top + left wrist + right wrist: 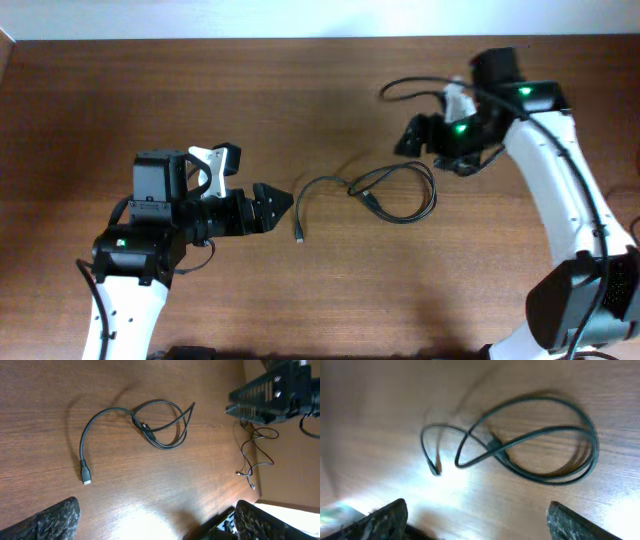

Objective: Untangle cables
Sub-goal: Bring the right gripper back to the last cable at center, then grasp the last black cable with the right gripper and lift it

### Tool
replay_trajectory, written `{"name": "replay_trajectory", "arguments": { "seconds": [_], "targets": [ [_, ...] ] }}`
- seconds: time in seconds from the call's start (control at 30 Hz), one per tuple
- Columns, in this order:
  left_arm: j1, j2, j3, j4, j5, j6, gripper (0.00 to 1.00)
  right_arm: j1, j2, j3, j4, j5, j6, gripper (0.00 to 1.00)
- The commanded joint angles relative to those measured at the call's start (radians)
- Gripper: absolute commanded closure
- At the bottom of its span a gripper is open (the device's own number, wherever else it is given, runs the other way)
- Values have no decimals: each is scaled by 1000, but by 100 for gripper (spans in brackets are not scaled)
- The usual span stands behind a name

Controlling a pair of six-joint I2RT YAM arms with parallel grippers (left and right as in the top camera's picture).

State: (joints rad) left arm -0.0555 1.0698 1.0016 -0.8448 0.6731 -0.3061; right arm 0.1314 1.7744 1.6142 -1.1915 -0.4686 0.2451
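One black cable [368,192] lies on the bench [200,90], roughly midway between the two arms and touched by neither. It is twisted into a double loop that crosses over itself near a connector in the middle [150,435], while one free end curves away toward the left arm and finishes in a small plug [86,474] lying flat on the wood.

The left claw [272,205] sits raised and tilted, pointing toward that plug from above and to one side. Its own camera shows the fingers spread wide with nothing between them, which looks like a line-up for catching the loose end. The right claw [425,135] hangs above the far side of the loop, tilted down at it, and its jaws are likewise released and empty in the right wrist view [477,510].

To my eye the untangling has not begun. The crossing is intact, and pulling the plug end should draw it out, provided the loop does not drag along
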Motion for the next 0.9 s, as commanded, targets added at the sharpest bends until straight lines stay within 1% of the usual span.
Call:
{"name": "replay_trajectory", "arguments": {
  "seconds": [0.0,0.03,0.07,0.1,0.13,0.17,0.2,0.23,0.3,0.33,0.4,0.43,0.47,0.57,0.6,0.63,0.67,0.7,0.73,0.77,0.8,0.83,0.87],
  "targets": [
    [3,-2,8,-9,11,2,1,89,1,-8,-59,207,-91,11],
    [3,-2,8,-9,11,2,1,110,1,-10,-66,223,-91,11],
    [3,-2,8,-9,11,2,1,132,1,-24,-61,223,-48,12],
    [3,-2,8,-9,11,2,1,146,2,-56,-38,223,60,12],
    [3,-2,8,-10,12,2,1,161,2,-116,24,222,159,12],
    [3,-2,8,-11,12,2,1,166,2,-156,68,219,205,12],
    [3,-2,8,-22,11,2,1,166,2,-209,131,192,272,7],
    [3,-2,8,-25,11,2,1,166,2,-227,161,158,292,1],
    [3,-2,8,-25,11,2,1,166,2,-244,264,23,292,1],
    [3,-2,8,-25,11,2,1,167,2,-244,305,20,301,1],
    [3,-2,8,-25,12,1,1,171,2,-244,332,42,373,9],
    [3,-2,8,-27,12,1,1,171,2,-244,335,83,420,16],
    [3,-2,8,-30,11,2,1,172,2,-244,333,131,471,18],
    [3,-2,8,-29,11,2,1,172,2,-251,340,142,575,18],
    [3,-2,8,-29,11,2,1,172,2,-260,362,141,587,19],
    [3,-2,8,-29,11,2,1,173,2,-272,386,141,587,27],
    [3,-2,8,-29,11,2,1,179,2,-291,420,141,587,37],
    [3,-2,8,-29,11,2,1,188,2,-311,461,145,587,37],
    [3,-2,8,-29,11,2,1,203,2,-336,521,150,587,43],
    [3,-2,8,-29,12,1,1,210,2,-349,554,153,587,46],
    [3,-2,8,-29,12,1,1,217,2,-360,584,161,587,46],
    [3,-2,8,-29,12,1,1,229,2,-365,608,176,587,58],
    [3,-2,8,-29,12,1,1,231,2,-365,623,178,587,63]
  ]
}}
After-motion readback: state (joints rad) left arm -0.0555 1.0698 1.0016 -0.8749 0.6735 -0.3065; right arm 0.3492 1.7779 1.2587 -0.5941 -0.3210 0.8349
